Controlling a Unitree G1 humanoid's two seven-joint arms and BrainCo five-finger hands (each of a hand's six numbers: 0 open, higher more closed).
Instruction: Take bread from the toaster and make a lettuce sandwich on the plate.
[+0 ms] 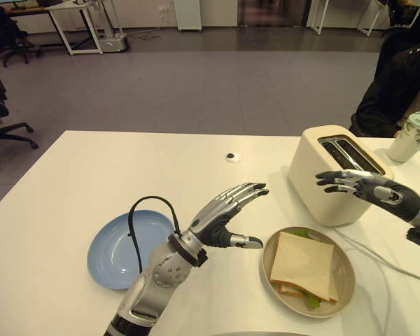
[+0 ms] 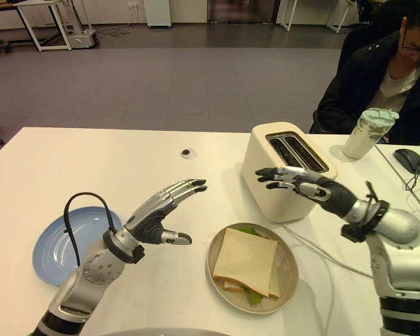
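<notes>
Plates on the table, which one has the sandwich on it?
The beige plate in front of the toaster: it holds the bread-and-lettuce sandwich. The blue plate lies further left.

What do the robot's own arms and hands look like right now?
Both arms have smooth silver metal forearm shells ending in black wrist bands. The left hand and right hand have silver-grey segmented fingers with black joints and dark palms. A thin black cable loops out from the left wrist.
</notes>
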